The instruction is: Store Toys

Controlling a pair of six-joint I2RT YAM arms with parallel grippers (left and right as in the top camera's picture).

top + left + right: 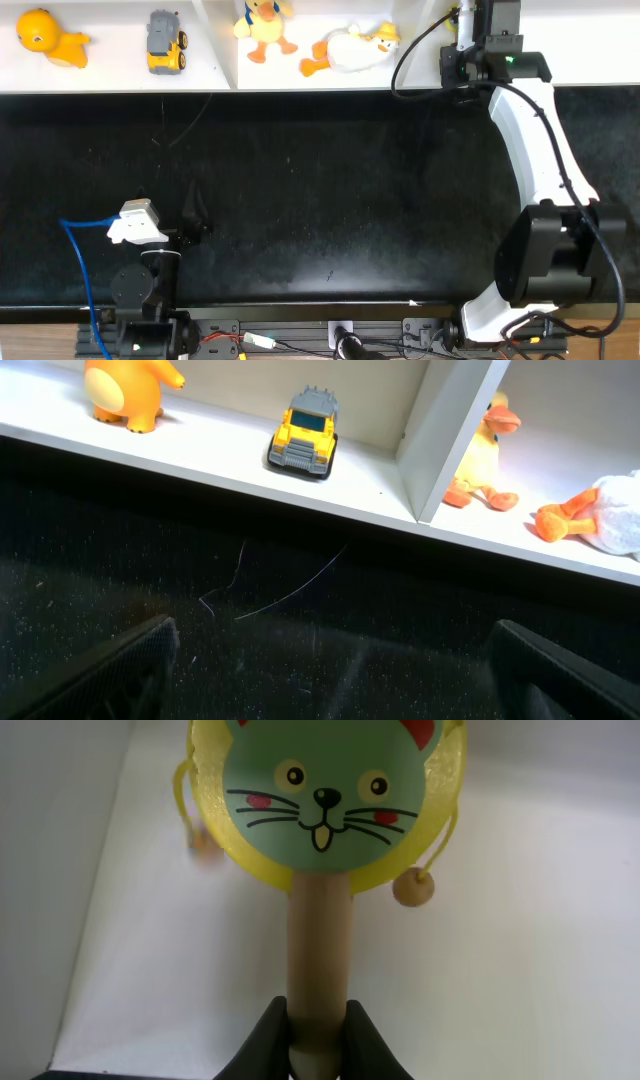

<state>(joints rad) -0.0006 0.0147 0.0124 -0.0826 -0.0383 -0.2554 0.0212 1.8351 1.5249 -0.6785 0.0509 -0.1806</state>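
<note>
Orange duck [50, 38], truck [165, 43], yellow duck [265, 25] and white duck [350, 48] sit stored on the shelf [120, 82]. The right gripper [318, 1030] clamps the rattle [320, 780] by its handle in the shelf's right-end bay, with only the release left. The left gripper [340, 660] hangs wide and empty over the tabletop [330, 200]

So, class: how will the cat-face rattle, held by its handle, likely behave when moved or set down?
The cat-face rattle probably handles stiffly: its wooden handle looks rigid in the right jaws. Its wide head on a thin stick suggests it would tip if stood. The corded bead would likely swing.

Ducks [265, 25], truck [165, 43] on shelf [120, 80]; R arm [535, 140] near.
</note>
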